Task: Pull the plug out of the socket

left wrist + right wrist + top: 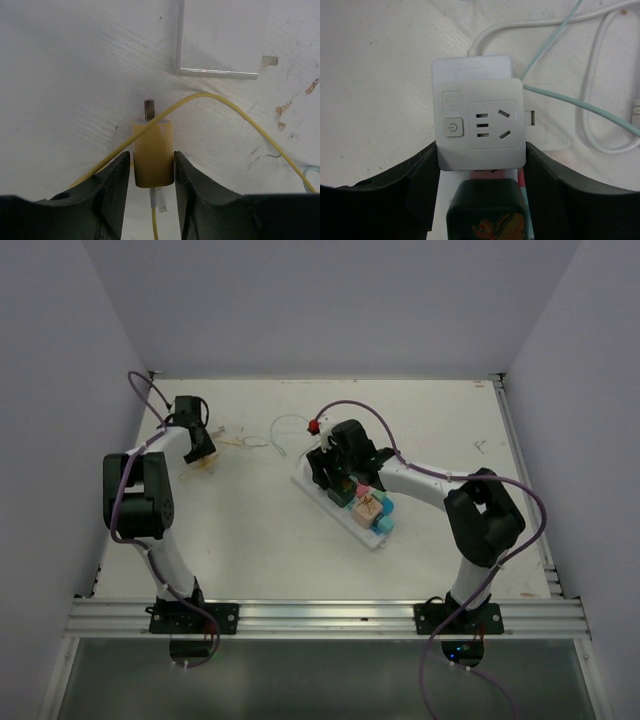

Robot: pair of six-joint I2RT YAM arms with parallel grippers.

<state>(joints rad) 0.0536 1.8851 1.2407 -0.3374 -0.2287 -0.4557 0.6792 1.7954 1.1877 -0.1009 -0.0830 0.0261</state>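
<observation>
Left wrist view has the left gripper pinching the yellow plug by its flanks. One metal prong points away over the bare table, so the plug looks already free. In the top view it sits at the far left, well apart from the socket, which lies at a slant right of centre. The risk on this side is the yellow cord, which arcs over the plug and runs back under the claw. If the arm withdraws carelessly, a finger could catch that loop and drag the plug along. Nothing is printed on the plug's visible face. On the right, the right gripper is clamped on the sides of the white cube adapter, which sits on the end of the socket where its thin white cord leaves. Lifting while clamped could pull the adapter out or haul the strip up, and a teal cord runs just beside one finger, ready to snag. The adapter bears only a power symbol on its button and a faint icon above it, with no brand. A dark plug below the adapter shows a red-orange pattern, too cropped to read.
</observation>
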